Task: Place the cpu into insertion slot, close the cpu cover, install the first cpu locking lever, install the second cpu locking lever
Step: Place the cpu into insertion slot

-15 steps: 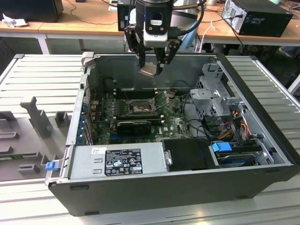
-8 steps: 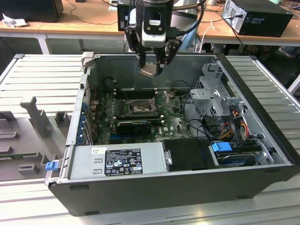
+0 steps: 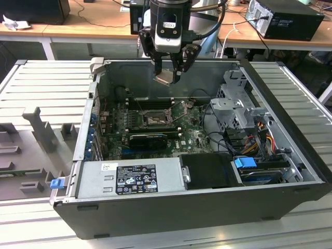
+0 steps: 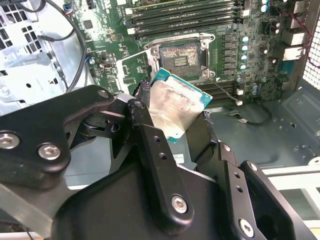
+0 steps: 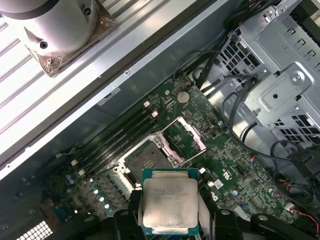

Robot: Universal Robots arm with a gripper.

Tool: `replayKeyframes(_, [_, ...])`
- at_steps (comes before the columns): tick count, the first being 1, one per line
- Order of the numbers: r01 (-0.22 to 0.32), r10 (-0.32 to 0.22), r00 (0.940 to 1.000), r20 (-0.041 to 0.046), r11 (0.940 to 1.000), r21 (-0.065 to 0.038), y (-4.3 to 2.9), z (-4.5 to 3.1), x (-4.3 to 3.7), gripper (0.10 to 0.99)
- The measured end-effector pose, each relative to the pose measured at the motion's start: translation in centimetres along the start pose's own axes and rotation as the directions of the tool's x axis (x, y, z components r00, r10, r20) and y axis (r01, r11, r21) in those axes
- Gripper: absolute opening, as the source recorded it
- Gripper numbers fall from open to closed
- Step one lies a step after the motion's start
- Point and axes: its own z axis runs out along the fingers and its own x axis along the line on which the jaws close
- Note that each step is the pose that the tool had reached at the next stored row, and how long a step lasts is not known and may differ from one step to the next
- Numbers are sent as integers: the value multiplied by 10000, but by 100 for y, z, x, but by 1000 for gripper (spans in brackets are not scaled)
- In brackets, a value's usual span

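Gripper (image 3: pixel 168 75): closed on the cpu (image 3: pixel 165 79), which is clamped by two opposite edges between the fingers (image 4: pixel 144 102).
Cpu: held in the air over the open computer case (image 3: pixel 171 210), well clear of the motherboard (image 3: pixel 193 137); its dull metal top is seen in both wrist views (image 4: pixel 172 107) (image 5: pixel 170 206).
Insertion slot (image 5: pixel 145 157): left bare on the motherboard, just beside the memory slots (image 5: pixel 117 140); nothing is seated in it.
Cpu cover (image 5: pixel 196 135): swung up and open at one side of the insertion slot.
Power supply (image 3: pixel 129 179): mounted along the case's near wall in the exterior view.
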Motion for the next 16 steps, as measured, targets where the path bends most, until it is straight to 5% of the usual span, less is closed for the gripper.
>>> replayKeyframes(16, [-1060,1060,9943,94,9944,-27,0,5,0,529])
